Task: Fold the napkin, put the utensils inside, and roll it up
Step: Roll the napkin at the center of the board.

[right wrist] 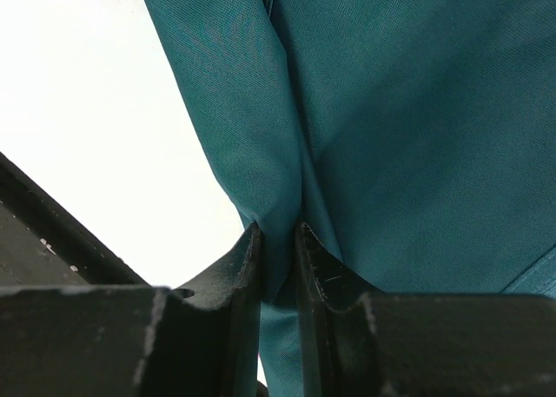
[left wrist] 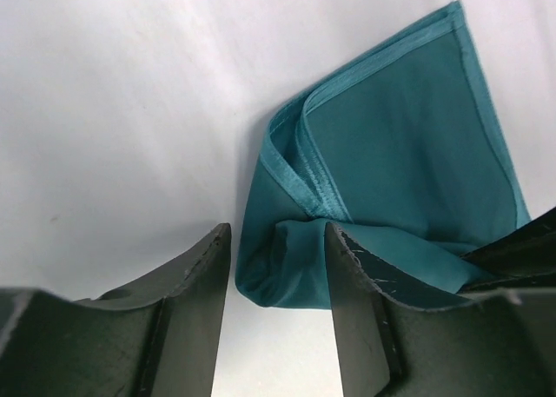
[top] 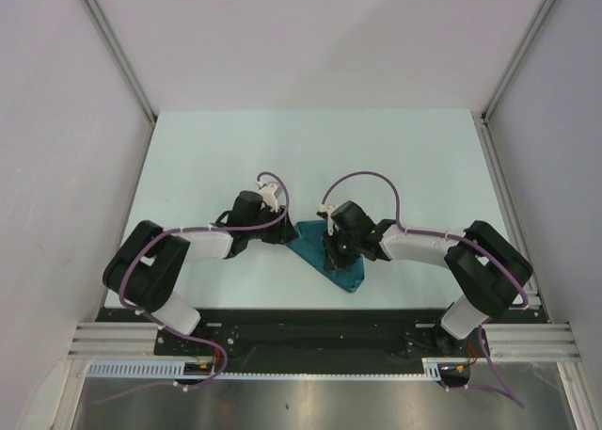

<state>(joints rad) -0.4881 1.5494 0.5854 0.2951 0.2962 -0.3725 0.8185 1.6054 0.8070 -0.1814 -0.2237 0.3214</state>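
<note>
Napkin point(right wrist: 408, 110) in right claw point(right wrist: 278, 234); left claw point(left wrist: 278, 245) half-open

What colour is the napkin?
The napkin is plain dark teal, clearest in the left wrist view.

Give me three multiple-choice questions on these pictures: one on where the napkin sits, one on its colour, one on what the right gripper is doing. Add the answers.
1. Where on the table is the napkin?
A. far left corner
B. toward the near edge, between the left gripper and the right gripper
C. far right corner

2. What colour is the napkin?
A. red
B. white
C. teal

3. How is the right gripper?
A. shut on a fold of the napkin
B. wide open over bare table
C. holding a cup

Answers:
1 B, the top view shows it between the two arms' tips, close to their bases.
2 C, every view shows blue-green cloth.
3 A, its wrist view shows cloth pinched in its jaws.
</note>
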